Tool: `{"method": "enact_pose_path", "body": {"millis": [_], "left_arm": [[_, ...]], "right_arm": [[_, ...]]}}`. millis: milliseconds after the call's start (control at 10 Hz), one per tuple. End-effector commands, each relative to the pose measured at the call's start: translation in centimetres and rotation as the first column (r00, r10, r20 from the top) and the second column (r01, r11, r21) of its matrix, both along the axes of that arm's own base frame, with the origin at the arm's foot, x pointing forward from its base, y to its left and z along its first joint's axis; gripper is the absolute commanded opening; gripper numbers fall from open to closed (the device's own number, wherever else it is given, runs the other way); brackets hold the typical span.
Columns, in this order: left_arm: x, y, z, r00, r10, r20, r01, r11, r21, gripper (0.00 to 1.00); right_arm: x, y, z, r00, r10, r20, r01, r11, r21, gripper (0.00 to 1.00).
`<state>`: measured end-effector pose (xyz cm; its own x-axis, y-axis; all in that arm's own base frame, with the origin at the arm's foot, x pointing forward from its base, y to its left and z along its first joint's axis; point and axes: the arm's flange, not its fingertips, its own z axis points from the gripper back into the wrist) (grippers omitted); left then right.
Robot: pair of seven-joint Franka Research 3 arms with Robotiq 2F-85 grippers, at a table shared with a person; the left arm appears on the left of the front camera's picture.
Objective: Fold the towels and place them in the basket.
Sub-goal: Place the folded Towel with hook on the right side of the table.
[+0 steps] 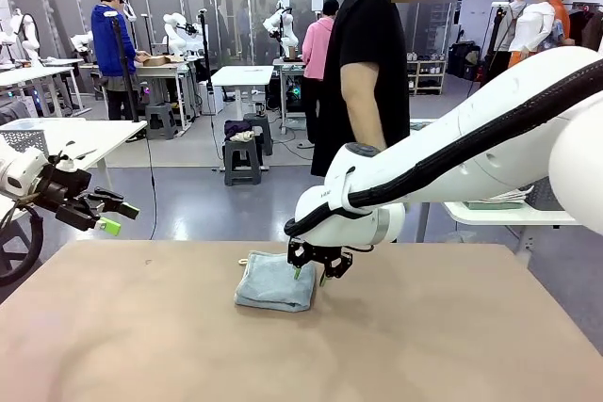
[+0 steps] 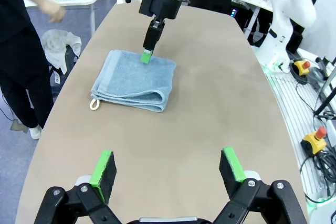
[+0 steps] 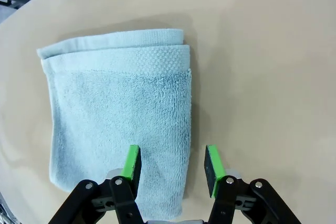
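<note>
Towel, pale grey-blue terry cloth folded into layered rectangle, lies under right jaws. These are half open and grip nothing: one green pad over cloth, other past its edge above tan surface. Step: pick up folded towel. Next move needs descent, pinch through all layers, carry to basket. Left jaws wide open, empty, well apart. Pad contact hard to judge; lower layers hidden.

My right gripper points down, fingers half apart; my left gripper hangs raised at the side, fingers spread wide.
</note>
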<state>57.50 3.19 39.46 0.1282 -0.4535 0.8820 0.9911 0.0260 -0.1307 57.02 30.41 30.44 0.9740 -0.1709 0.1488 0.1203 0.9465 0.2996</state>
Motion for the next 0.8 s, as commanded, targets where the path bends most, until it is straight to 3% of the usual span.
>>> {"method": "enact_pose_path", "body": {"millis": [0, 400, 500, 600, 700], "left_arm": [[-0.05, -0.09, 0.33, 1.000, 0.003, 0.010, -0.003, 1.000, 0.004, 1.00], [-0.05, -0.09, 0.33, 1.000, 0.003, 0.010, -0.003, 1.000, 0.004, 1.00], [-0.05, -0.09, 0.33, 1.000, 0.003, 0.010, -0.003, 1.000, 0.004, 1.00], [-0.05, -0.09, 0.33, 1.000, 0.003, 0.010, -0.003, 1.000, 0.004, 1.00], [-0.05, -0.09, 0.33, 1.000, 0.003, 0.010, -0.003, 1.000, 0.004, 1.00]], "right_arm": [[0.19, 0.70, -0.38, 0.999, -0.032, 0.028, 0.031, 0.999, 0.029, 0.62], [0.40, 1.12, -1.19, 0.998, -0.058, 0.035, 0.057, 0.998, 0.024, 0.62], [0.45, 1.24, -1.28, 0.997, -0.058, 0.042, 0.057, 0.998, 0.027, 0.43], [0.46, 1.28, -1.23, 0.997, -0.060, 0.044, 0.058, 0.998, 0.029, 0.43], [0.42, 1.25, -1.12, 0.997, -0.060, 0.048, 0.058, 0.998, 0.031, 0.24]]}}
